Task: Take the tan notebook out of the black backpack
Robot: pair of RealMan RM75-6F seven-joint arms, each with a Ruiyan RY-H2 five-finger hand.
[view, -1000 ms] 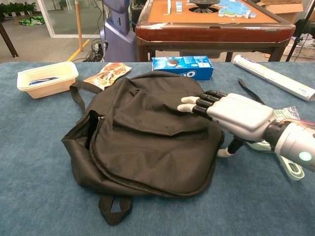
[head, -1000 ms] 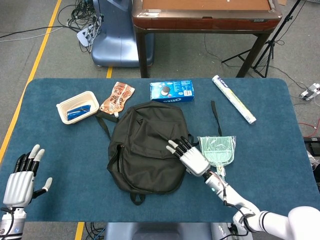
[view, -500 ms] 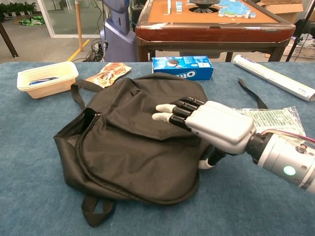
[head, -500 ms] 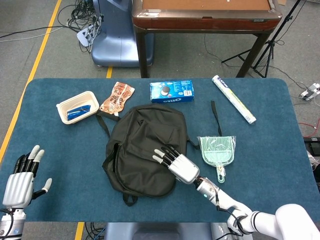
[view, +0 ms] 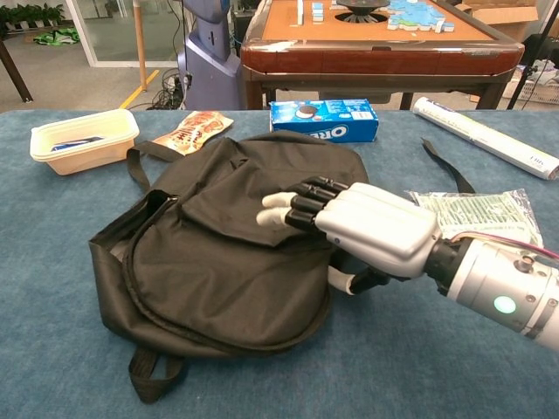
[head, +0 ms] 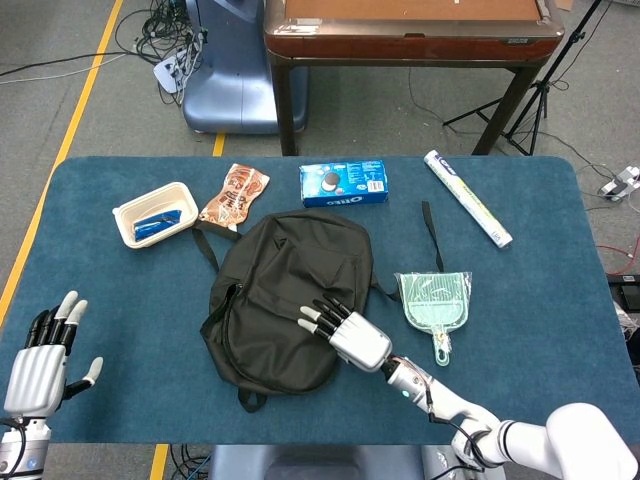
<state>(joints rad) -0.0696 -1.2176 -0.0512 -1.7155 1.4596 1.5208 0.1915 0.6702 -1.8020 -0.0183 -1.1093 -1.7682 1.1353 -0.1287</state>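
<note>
backpack shoved left, notebook not showing

over the last second the right hand has pushed across the black backpack, and the bag has slid and bunched toward the robot's left. that hand straddles the bag's right edge, thumb against its side, fingers stretched and close together, gripping nothing. the left hand hovers at the near left corner, fingers apart, holding nothing. no tan notebook is visible; presumably it sits inside the bag.

my worry is that more pushing just skates the bag along instead of opening it, since nothing anchors it. the zipper side faces left, away from the working hand.

room is fair: bare table lies to the left, but the container, snack packet and cookie box crowd the far side, and the green dustpan sits just right.
</note>
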